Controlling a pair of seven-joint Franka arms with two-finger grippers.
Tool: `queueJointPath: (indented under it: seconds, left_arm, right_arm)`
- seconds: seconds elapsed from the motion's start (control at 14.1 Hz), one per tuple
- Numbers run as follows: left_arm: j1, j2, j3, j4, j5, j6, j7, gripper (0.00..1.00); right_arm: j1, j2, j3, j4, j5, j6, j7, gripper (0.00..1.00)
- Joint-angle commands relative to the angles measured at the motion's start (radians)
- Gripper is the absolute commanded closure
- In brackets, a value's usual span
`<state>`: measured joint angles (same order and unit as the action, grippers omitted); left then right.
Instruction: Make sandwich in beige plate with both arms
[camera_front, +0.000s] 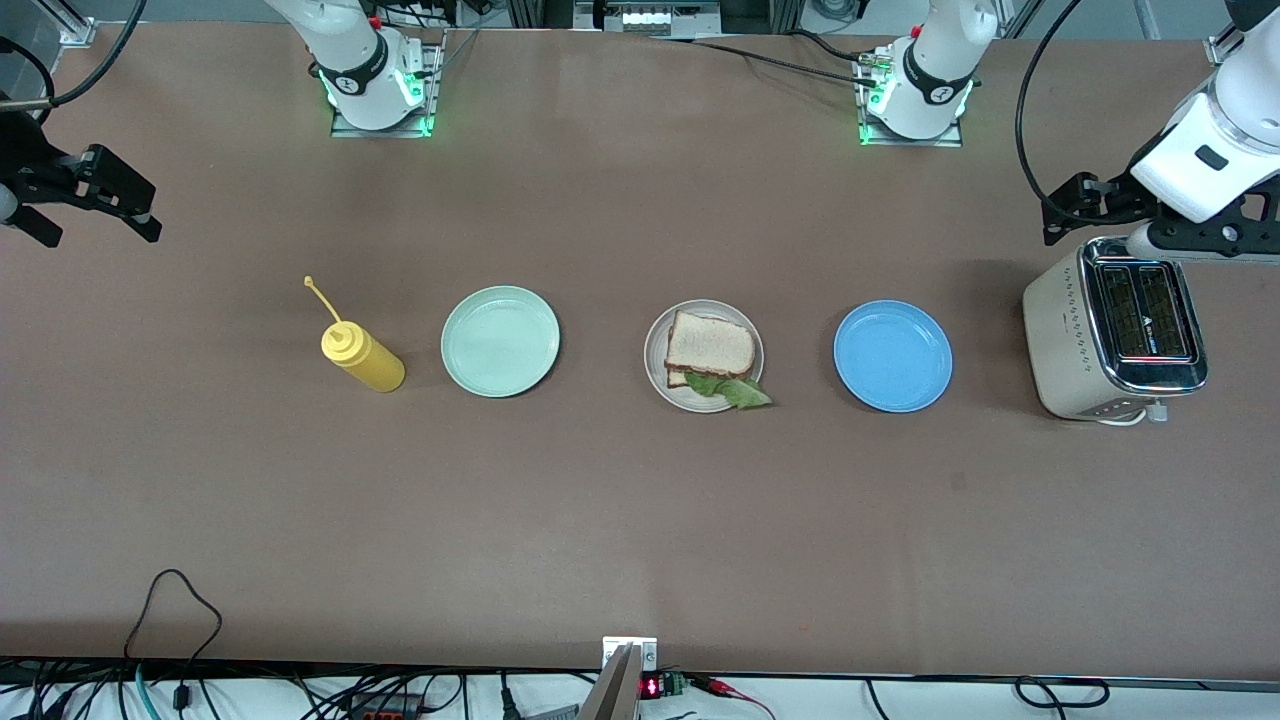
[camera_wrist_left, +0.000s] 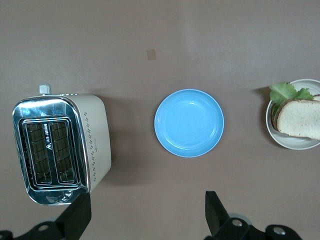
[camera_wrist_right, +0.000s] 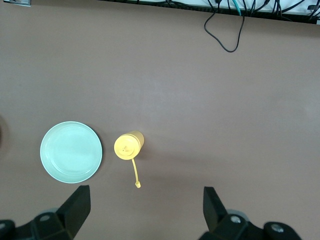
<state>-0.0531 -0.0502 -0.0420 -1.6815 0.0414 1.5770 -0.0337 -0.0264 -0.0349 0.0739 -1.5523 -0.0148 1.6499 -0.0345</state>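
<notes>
The sandwich (camera_front: 709, 348) sits on the beige plate (camera_front: 655, 362), in the middle of the table between the green plate (camera_front: 500, 341) and the blue plate (camera_front: 893, 356). A bread slice (camera_front: 709, 343) lies on top, a second slice's edge shows beneath it, and the lettuce (camera_front: 735, 391) pokes out on the side nearer the front camera, over the plate's rim. The left wrist view shows the same stack at its edge.

By the look of it the build is done, so the step in hand is simply finishing cleanly: both arms should hold clear of the plate and make no low pass over it that could nudge the top slice. If any tidying were wanted, the overhanging leaf is the only loose point; a light push from above would do, not a pinch.

The left gripper (camera_wrist_left: 145, 217) hangs over the table by the toaster (camera_front: 1115, 328), fingers spread, holding nothing. The right gripper (camera_wrist_right: 145, 212) hangs over the right arm's end of the table, near the mustard bottle (camera_front: 361, 356), fingers also spread and empty. The right arm waits; the left arm is moving slowly.

Count: 3 plates (1 beige, 1 green, 1 blue), 2 bread slices, 1 lettuce leaf, 1 mustard bottle, 1 toaster with 2 slots, 2 grippers.
</notes>
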Motion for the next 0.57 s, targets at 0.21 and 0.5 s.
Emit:
queueJointPath:
  seconds: [0.21,0.5]
  left_arm:
    - [-0.019,0.012,0.008,0.026,-0.006,-0.063,0.028,0.0]
    - [-0.024,0.018,0.008,0.028,-0.009,-0.058,0.029,0.0]
  right_arm:
    - [-0.007,0.006,0.001,0.02,0.013,-0.015,-0.005,0.0]
    - [-0.007,0.006,0.001,0.02,0.013,-0.016,-0.005,0.0]
